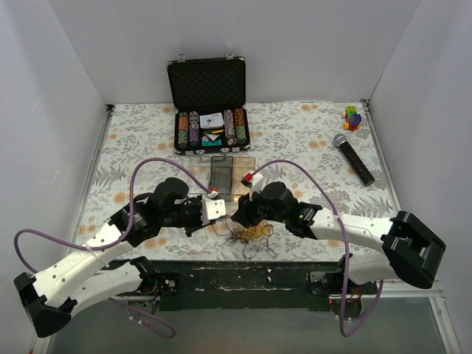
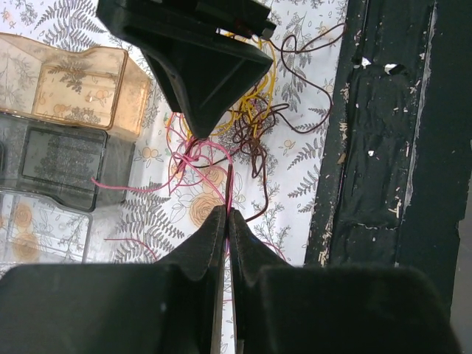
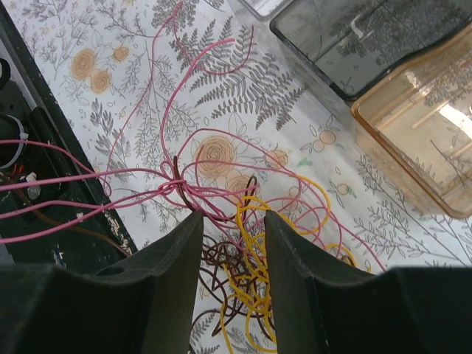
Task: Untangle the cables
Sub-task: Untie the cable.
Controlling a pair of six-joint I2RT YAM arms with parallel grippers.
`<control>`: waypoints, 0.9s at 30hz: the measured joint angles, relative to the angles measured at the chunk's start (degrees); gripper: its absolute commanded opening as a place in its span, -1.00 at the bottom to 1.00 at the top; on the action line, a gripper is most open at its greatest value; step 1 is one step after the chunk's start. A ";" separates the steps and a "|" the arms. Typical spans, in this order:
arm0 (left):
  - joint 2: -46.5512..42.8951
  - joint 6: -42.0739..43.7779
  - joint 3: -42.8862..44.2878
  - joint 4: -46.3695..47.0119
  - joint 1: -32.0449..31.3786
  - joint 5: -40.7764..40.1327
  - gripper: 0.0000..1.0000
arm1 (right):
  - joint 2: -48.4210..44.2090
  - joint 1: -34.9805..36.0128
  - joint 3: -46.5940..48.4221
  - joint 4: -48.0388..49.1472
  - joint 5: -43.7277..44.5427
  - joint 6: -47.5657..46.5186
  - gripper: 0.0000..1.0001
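The cables [image 1: 248,234] lie as a small clump of pink, yellow and dark brown wires near the table's front edge, between both grippers. My left gripper [image 2: 227,215] is shut on a pink wire [image 2: 230,184] that runs up from its jaws into a pink knot [image 2: 190,156]. My right gripper [image 3: 233,221] hangs open low over the clump, with yellow loops [image 3: 254,251] and brown loops [image 3: 217,262] lying between its fingers. The pink knot [image 3: 171,184] sits just beyond its left finger. In the left wrist view the right gripper's fingers [image 2: 198,81] cover part of the clump.
An amber tray [image 2: 74,88] and a smoky tray [image 2: 59,158] lie just behind the clump. Further back stands an open case of poker chips [image 1: 210,110]. A microphone [image 1: 354,158] and a coloured block toy [image 1: 353,118] are at the back right. The black table edge [image 2: 383,147] runs beside the wires.
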 measured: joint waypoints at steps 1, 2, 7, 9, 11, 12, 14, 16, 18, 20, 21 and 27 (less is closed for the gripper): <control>-0.02 -0.09 0.04 -0.17 0.00 -0.04 -1.00 | 0.70 0.00 0.50 0.44 -0.09 -0.15 -0.11; -0.07 -0.15 0.20 -0.42 0.00 -0.15 -1.00 | 1.55 0.02 1.05 1.11 -0.31 -0.28 -0.14; -0.59 -0.22 0.26 -0.48 0.00 -0.52 -1.00 | 3.43 0.04 1.99 2.56 -1.55 -0.52 -0.43; -0.76 -0.28 0.26 -0.50 0.00 -0.66 -1.00 | 3.74 0.04 2.03 2.84 -1.99 -0.52 -0.67; -0.87 -0.31 0.26 -0.59 0.00 -0.90 -1.00 | 3.89 0.04 2.03 2.99 -2.40 -0.35 -0.97; -0.94 -0.28 0.28 -0.63 0.00 -1.07 -1.00 | 3.91 0.04 2.01 2.99 -2.47 -0.20 -0.97; -0.98 -0.26 0.48 -0.87 0.00 -1.46 -1.00 | 3.91 0.04 1.75 3.28 -2.51 0.20 -0.97; -1.01 -0.13 0.79 -0.98 0.00 -2.05 -1.00 | 3.56 0.09 0.98 3.34 -1.99 0.55 -0.97; -1.20 0.11 1.11 -1.46 0.00 -2.56 -1.00 | 1.90 0.09 -0.81 2.89 -0.52 1.03 -0.97; -1.79 0.48 1.18 -2.01 0.00 -3.04 -1.00 | -1.03 0.11 -3.21 1.77 1.88 1.42 -0.97; -2.34 0.74 1.18 -2.40 0.00 -3.34 -1.00 | -2.78 0.09 -4.46 1.18 3.06 1.60 -0.97; -4.83 1.42 1.38 -4.76 0.00 -4.17 -1.00 | -8.85 -0.02 -8.70 -2.58 8.83 3.34 -0.97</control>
